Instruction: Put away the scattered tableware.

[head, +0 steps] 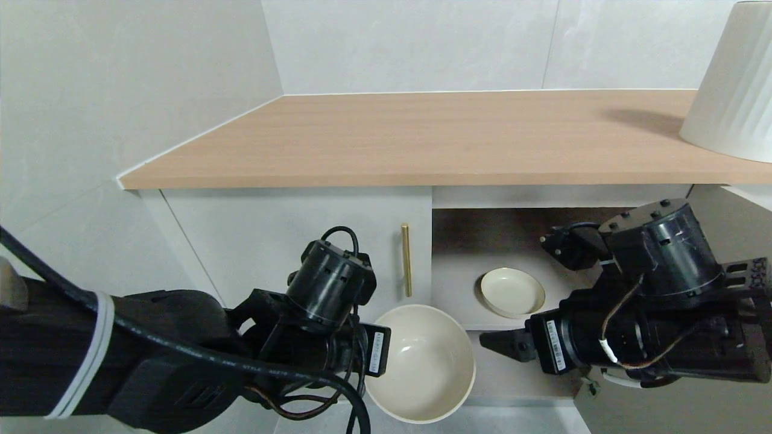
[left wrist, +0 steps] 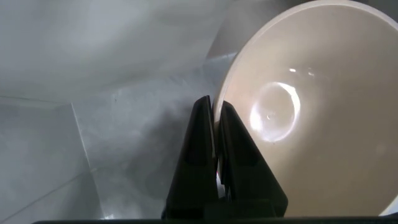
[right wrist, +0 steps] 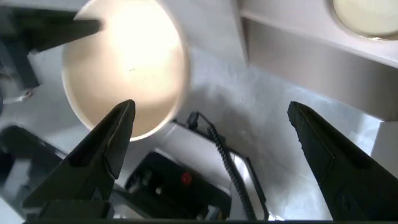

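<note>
A large cream bowl (head: 425, 364) hangs in the air in front of the open cabinet, below the closed door. My left gripper (head: 381, 352) is shut on the bowl's left rim; in the left wrist view its fingers (left wrist: 214, 134) pinch the rim of the bowl (left wrist: 298, 112). My right gripper (head: 503, 345) hovers just right of the bowl, open and holding nothing. From the right wrist view, the right gripper (right wrist: 208, 118) spreads wide beside the bowl (right wrist: 124, 62). A small cream dish (head: 512, 292) lies on the cabinet shelf (head: 452, 283); that dish (right wrist: 367, 15) is seen in the right wrist view too.
The cabinet's left door is closed, with a gold handle (head: 406, 259). A wooden countertop (head: 422, 138) runs above. A white lampshade (head: 733, 90) stands at its right end. The opened right door (head: 736, 208) stands behind my right arm.
</note>
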